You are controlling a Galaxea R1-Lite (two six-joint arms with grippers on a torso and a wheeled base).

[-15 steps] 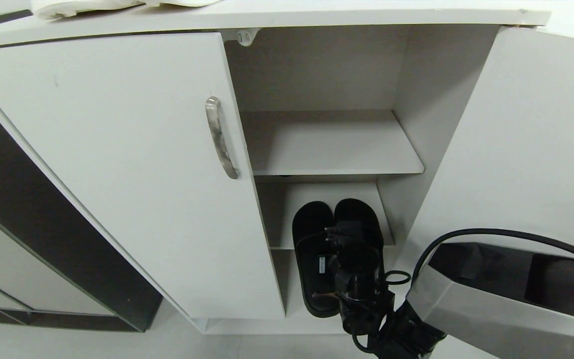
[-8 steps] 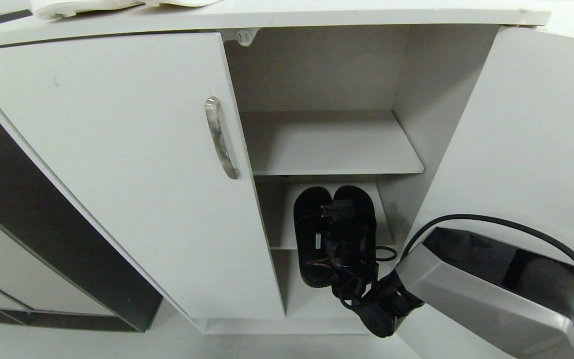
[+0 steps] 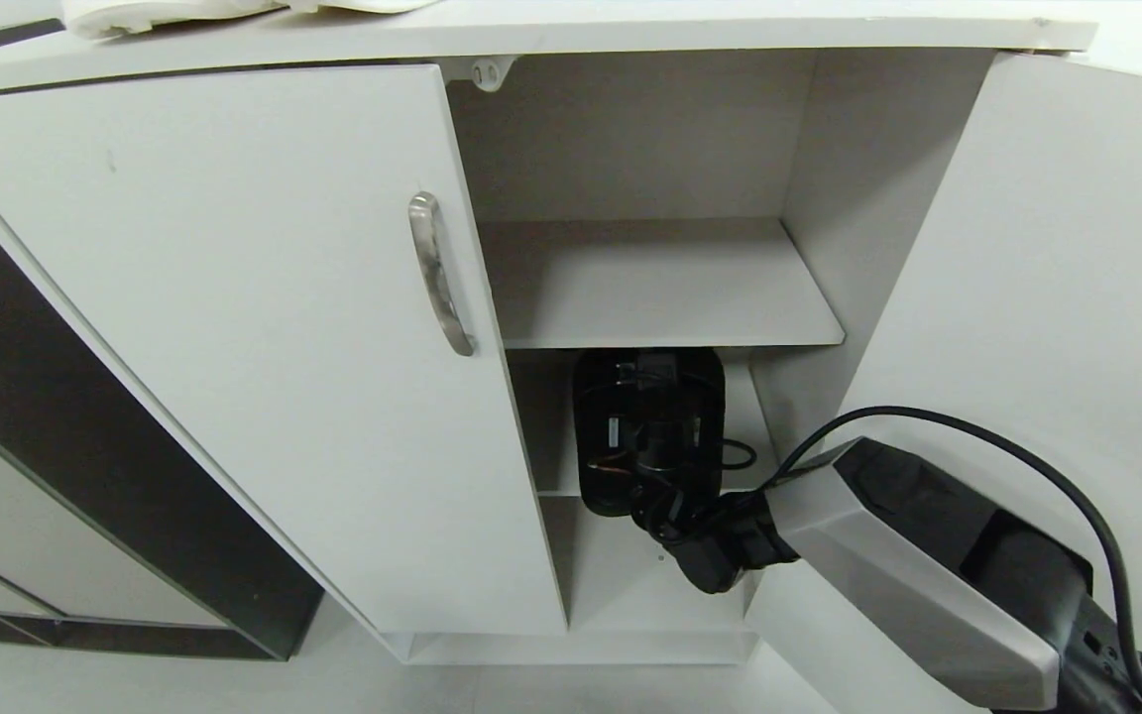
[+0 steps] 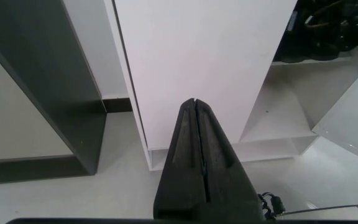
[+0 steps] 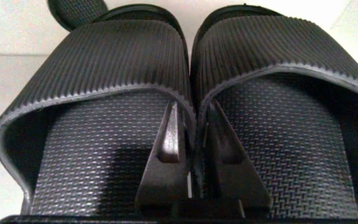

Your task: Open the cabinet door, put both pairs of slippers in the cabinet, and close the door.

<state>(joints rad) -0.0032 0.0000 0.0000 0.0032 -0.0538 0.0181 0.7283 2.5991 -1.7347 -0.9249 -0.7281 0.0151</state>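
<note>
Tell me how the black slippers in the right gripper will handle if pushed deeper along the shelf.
Likely light: one pinch of the right gripper on their inner strap edges holds both slippers. Probably rubbery and somewhat flexible, so the straps may bend. Their ribbed, textured surface suggests they would drag on the shelf rather than slide.

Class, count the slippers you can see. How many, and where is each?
2. One slipper and a second slipper are side by side, clamped by the right gripper, at the middle shelf. More may be hidden behind them.
</note>
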